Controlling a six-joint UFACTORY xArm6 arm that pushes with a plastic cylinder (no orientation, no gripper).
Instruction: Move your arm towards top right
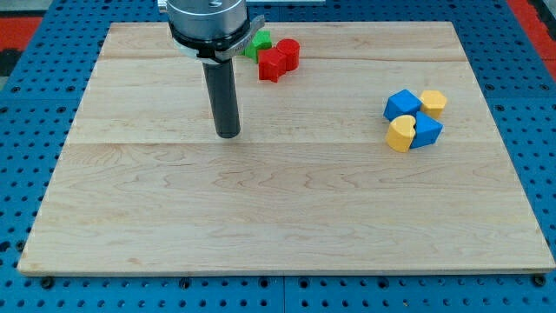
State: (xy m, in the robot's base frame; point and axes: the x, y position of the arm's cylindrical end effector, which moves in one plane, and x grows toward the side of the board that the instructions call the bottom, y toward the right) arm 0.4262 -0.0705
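My tip (228,134) rests on the wooden board (278,217) in the upper left part of the view. It touches no block. Above and to its right, near the board's top edge, lie a green block (258,42), partly hidden by the arm, and two red blocks: a star-like one (272,64) and a rounder one (288,52). Far to the right sits a tight cluster: a blue cube (402,104), a yellow block (433,102), a yellow heart-shaped block (400,133) and a blue block (426,131).
The board lies on a blue perforated table (26,156). The arm's round metal mount (205,22) hangs over the board's top edge.
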